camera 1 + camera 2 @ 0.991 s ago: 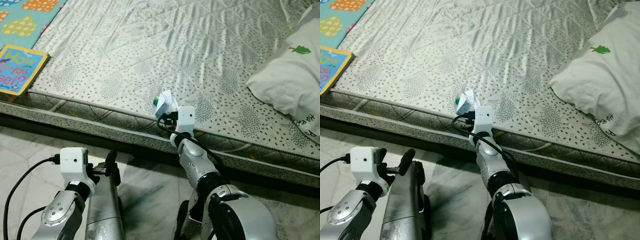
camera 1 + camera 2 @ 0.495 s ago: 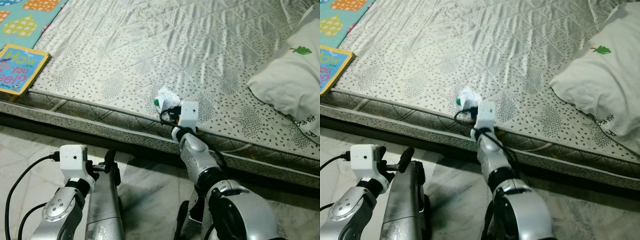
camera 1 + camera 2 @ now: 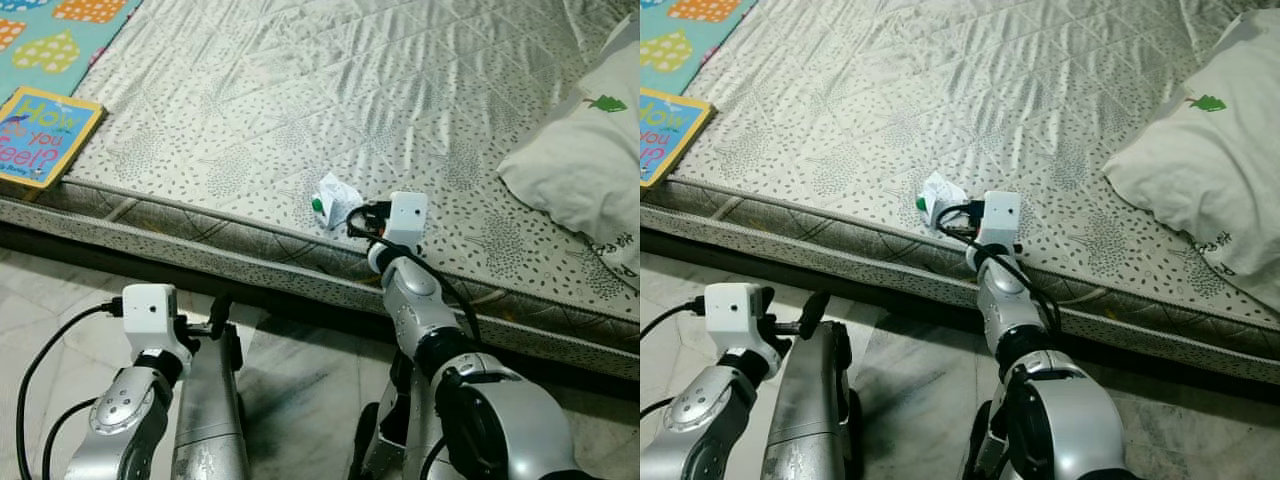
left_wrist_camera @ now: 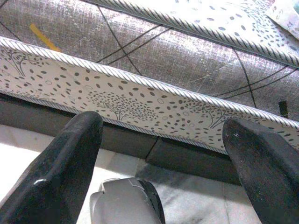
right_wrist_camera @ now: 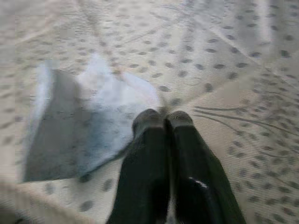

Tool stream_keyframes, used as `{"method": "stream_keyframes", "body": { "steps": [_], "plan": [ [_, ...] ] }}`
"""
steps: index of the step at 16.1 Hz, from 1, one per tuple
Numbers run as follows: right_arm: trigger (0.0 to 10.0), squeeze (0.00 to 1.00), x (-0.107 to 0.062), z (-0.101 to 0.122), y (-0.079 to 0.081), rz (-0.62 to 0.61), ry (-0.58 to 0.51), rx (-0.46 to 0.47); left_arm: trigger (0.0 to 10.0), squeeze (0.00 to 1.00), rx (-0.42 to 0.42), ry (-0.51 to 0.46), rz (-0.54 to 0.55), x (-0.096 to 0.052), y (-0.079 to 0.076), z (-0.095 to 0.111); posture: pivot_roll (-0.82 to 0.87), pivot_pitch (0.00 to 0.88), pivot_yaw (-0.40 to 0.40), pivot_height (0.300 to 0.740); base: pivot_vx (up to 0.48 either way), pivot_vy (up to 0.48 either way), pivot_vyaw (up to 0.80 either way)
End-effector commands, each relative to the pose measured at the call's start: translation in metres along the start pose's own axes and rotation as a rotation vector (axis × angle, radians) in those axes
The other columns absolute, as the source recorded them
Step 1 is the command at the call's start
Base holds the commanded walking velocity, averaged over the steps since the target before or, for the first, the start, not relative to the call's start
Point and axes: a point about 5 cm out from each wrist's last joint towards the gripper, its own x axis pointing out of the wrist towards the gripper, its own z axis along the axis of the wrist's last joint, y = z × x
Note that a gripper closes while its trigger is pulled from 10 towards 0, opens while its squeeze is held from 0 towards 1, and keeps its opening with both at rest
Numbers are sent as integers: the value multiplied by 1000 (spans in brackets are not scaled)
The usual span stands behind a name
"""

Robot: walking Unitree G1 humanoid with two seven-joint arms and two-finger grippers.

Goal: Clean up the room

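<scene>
Mattress (image 3: 330, 90): a wide grey-white quilted mattress with a small leaf print, running across the upper part of the head views; its roped front edge faces the robot.
Floor (image 3: 300, 380): pale marble tiles in front of the mattress, with a dark gap under the mattress edge.
Play mat (image 3: 45, 35): teal with coloured shapes, at the far left on the mattress.
Pillow (image 3: 590, 160): white with a small green tree mark, lying on the mattress at the right, well apart from the paper.
Book (image 3: 40, 135): a yellow-edged picture book on the left front corner of the mattress, well apart from the paper.
Right gripper (image 5: 163, 120): reached forward over the front edge of the mattress, fingers pressed together, tips at the edge of the paper; nothing seen between them.
Left gripper (image 4: 163, 135): low over the floor just before the mattress side, fingers spread wide with the mattress edge seen between them; it holds nothing.
Paper (image 3: 333, 199): a crumpled white scrap with a green spot, lying on the mattress close to the front edge, just left of the right wrist; blurred in the right wrist view.
In the way: nothing lies between the paper and the right gripper; a black cable (image 3: 362, 218) loops at the wrist beside the paper.
</scene>
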Motion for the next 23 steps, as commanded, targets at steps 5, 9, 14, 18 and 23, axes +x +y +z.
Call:
{"method": "stream_keyframes", "body": {
  "steps": [5,9,14,18,23],
  "plan": [
    [10000,1000,-5,-4,11,169,-25,128,10000,0,3,23,-3,-1,3,-8,279,248,-38,531,0,0,0],
    [10000,1000,-8,-4,28,340,-25,182,10000,0,7,24,-11,-1,4,-8,277,249,-32,531,0,0,0],
    [10000,1000,-15,-11,44,460,3,190,10000,0,6,27,-15,-2,4,-8,283,264,-28,531,0,0,0],
    [10000,1000,-17,-9,55,419,-55,115,10000,0,2,28,-12,-7,4,-8,295,281,-27,531,0,0,0],
    [10000,1000,-16,-1,54,384,-105,94,10000,0,0,33,-9,-10,4,-9,298,291,-24,531,0,0,0]
  ]
}}
